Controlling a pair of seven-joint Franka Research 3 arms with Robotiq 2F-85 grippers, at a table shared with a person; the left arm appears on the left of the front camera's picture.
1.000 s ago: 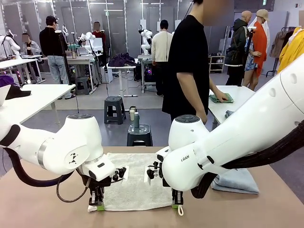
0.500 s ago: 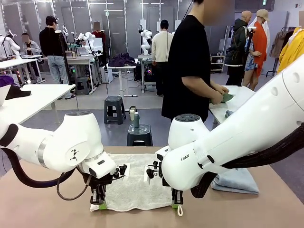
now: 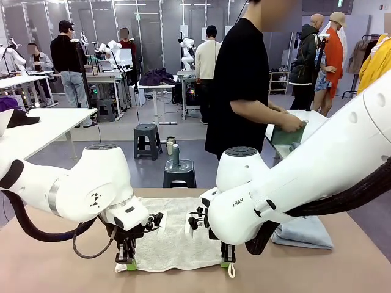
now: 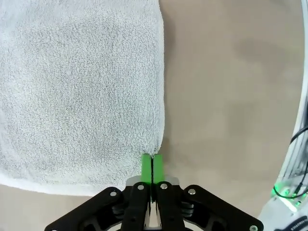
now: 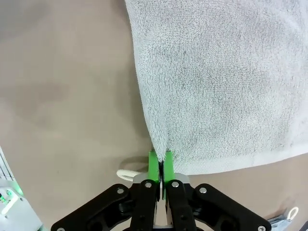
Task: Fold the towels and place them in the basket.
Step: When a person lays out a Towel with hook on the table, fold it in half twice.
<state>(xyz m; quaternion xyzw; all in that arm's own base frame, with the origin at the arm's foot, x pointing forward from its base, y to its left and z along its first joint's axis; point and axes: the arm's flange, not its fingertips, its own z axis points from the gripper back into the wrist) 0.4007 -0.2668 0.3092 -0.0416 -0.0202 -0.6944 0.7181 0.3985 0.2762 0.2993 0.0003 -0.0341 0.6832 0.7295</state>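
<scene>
Front view gives us a tan table (image 3: 55,262) in a busy workroom, with a person (image 3: 244,85) standing beyond it. Our left gripper (image 3: 126,261) and right gripper (image 3: 227,261) each pinch a near corner of the cream towel (image 3: 174,235), which lies spread flat. At right we see a folded blue-grey towel (image 3: 308,235), half hidden behind our right arm (image 3: 317,159).
</scene>
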